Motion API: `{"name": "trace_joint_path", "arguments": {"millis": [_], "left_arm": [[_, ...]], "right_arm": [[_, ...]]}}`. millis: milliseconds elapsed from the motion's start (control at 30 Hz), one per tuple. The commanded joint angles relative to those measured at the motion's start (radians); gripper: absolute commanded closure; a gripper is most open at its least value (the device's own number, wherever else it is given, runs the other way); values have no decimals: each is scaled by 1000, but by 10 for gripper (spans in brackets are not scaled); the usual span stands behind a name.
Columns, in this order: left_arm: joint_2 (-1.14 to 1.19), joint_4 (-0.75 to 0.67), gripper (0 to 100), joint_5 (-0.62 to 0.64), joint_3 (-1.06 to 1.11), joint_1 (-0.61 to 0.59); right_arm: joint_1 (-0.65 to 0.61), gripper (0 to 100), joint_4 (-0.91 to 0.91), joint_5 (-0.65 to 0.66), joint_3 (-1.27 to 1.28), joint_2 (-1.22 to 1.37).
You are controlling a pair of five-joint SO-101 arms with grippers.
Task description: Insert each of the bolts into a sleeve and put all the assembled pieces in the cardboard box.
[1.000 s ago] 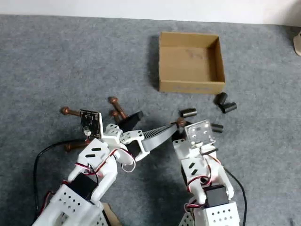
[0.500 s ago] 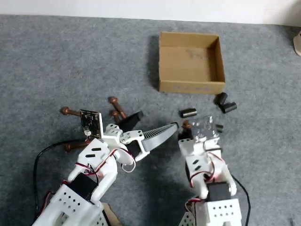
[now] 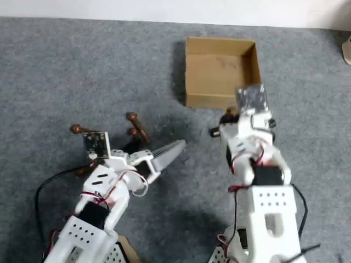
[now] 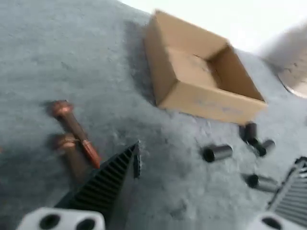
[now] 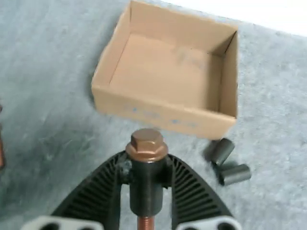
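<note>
So we've got one bolt-in-sleeve piece [image 5: 146, 184] clamped in the right gripper [image 5: 146, 165], with the empty cardboard box [image 5: 158, 112] just ahead at 12 o'clock. Loose bolts [image 3: 137, 125] at 9 o'clock and spare sleeves [image 4: 217, 153] remain. The left gripper [image 3: 162, 145] is spread apart and holds nothing.

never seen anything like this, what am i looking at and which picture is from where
Two small robot arms sit side by side on grey carpet. One picture looks down from above; the other two come from a camera on each arm's wrist. Loose copper bolts lie near the open left gripper, black sleeves near the cardboard box. The right gripper holds a bolt already pushed into its sleeve, just short of the box.
</note>
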Motion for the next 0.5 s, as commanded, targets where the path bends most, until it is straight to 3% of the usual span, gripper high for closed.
{"name": "trace_joint_path", "arguments": {"millis": [0, 467], "left_arm": [[-10, -3, 565, 0, 4, -39], [-2, -2, 565, 0, 33, -48]], "right_arm": [[41, 994, 1, 12, -191, 140], [157, 994, 1, 68, -731, 722]]}}
